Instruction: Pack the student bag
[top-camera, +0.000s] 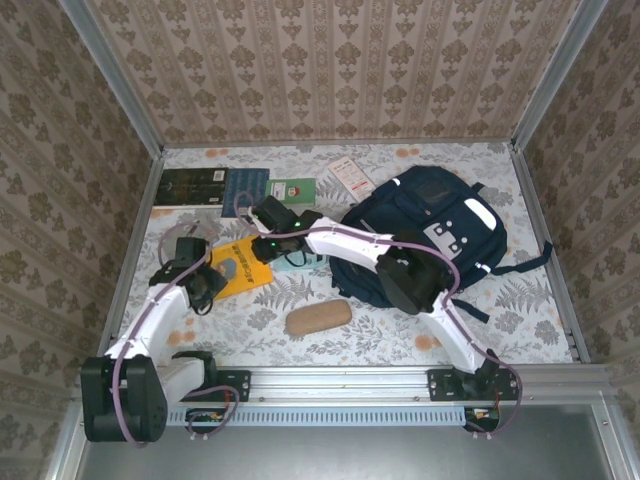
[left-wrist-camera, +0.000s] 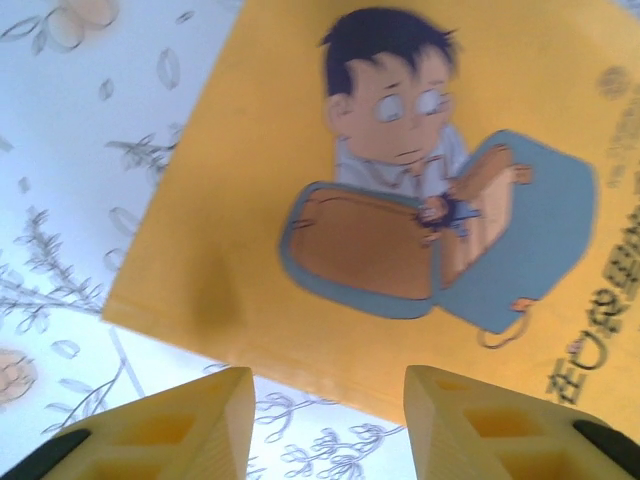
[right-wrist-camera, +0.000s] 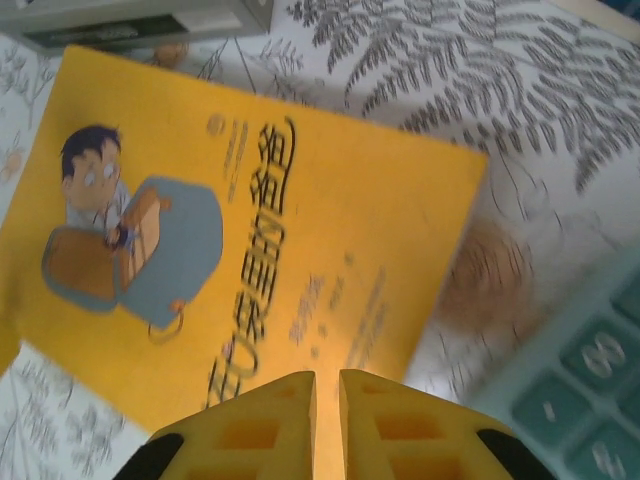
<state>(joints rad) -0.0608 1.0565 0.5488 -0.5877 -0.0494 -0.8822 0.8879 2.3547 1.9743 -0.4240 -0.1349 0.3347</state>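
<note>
The student bag (top-camera: 430, 235), navy with white patches, lies at the right of the table. A yellow book (top-camera: 240, 266) with a cartoon boy on its cover lies flat left of centre. My left gripper (top-camera: 210, 278) is at the book's left edge. In the left wrist view it (left-wrist-camera: 328, 375) is open and empty, with the yellow book's (left-wrist-camera: 260, 200) near edge just ahead of the fingertips. My right arm reaches left across the table, and its gripper (top-camera: 262, 238) hangs over the book's far end. Its fingers (right-wrist-camera: 327, 378) are shut above the yellow cover (right-wrist-camera: 350, 230), with only a slit between them.
A teal calculator (top-camera: 295, 262) (right-wrist-camera: 590, 370) lies right of the book under the right arm. A brown pencil case (top-camera: 318, 317) sits near the front. Dark books (top-camera: 195, 186), a green book (top-camera: 295, 188) and a white booklet (top-camera: 350, 176) line the back edge.
</note>
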